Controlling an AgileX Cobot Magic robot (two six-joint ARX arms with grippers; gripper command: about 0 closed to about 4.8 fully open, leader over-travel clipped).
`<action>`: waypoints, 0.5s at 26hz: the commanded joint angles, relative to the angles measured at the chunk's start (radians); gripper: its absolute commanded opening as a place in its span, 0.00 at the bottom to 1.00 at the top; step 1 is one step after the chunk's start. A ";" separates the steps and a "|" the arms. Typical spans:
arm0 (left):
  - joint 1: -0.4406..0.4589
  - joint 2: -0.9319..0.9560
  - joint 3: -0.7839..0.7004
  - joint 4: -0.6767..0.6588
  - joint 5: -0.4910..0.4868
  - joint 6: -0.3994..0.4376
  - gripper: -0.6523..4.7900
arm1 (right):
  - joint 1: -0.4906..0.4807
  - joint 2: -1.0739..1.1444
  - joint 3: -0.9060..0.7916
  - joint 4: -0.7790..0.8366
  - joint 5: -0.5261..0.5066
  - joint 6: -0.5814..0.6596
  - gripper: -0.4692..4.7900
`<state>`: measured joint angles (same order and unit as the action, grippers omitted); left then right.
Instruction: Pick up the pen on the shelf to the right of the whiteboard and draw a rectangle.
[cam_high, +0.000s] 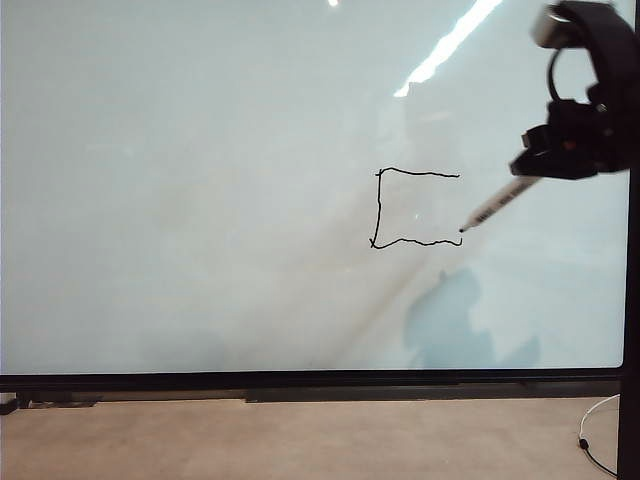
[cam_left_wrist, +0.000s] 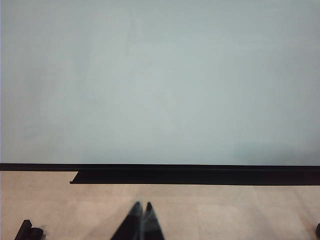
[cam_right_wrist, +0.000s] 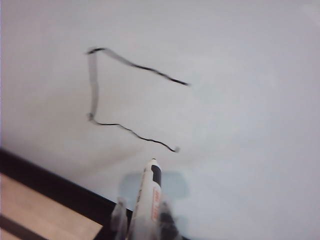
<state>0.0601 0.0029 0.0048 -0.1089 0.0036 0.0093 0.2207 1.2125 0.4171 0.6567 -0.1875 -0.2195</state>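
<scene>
The whiteboard (cam_high: 200, 200) fills most of the exterior view and bears a thin black outline of a rectangle (cam_high: 379, 205) with top, left and bottom sides drawn and the right side open. My right gripper (cam_high: 538, 168) comes in from the upper right, shut on the white pen (cam_high: 500, 205). The pen's tip sits just above the right end of the bottom line. The right wrist view shows the pen (cam_right_wrist: 149, 200) between the fingers of that gripper (cam_right_wrist: 142, 207), pointing at the outline (cam_right_wrist: 93, 85). My left gripper (cam_left_wrist: 142, 206) hangs shut and empty below the board (cam_left_wrist: 150, 75).
A black ledge (cam_high: 400, 394) runs under the board's lower frame, above a beige surface (cam_high: 300, 440). A white cable (cam_high: 597, 440) lies at the lower right beside a black upright post (cam_high: 630, 350). A small black part (cam_left_wrist: 29, 231) sits near the left gripper.
</scene>
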 joint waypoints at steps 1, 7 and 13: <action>0.001 0.000 0.002 0.012 0.000 0.001 0.11 | 0.014 -0.015 0.069 -0.167 0.019 -0.134 0.08; 0.001 0.000 0.002 0.012 0.000 0.001 0.11 | 0.042 -0.013 0.149 -0.303 0.098 -0.252 0.08; 0.001 0.000 0.002 0.012 0.000 0.001 0.11 | 0.042 -0.003 0.194 -0.356 0.111 -0.333 0.08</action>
<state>0.0601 0.0029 0.0048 -0.1085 0.0036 0.0093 0.2630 1.2091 0.5999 0.2989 -0.0795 -0.5297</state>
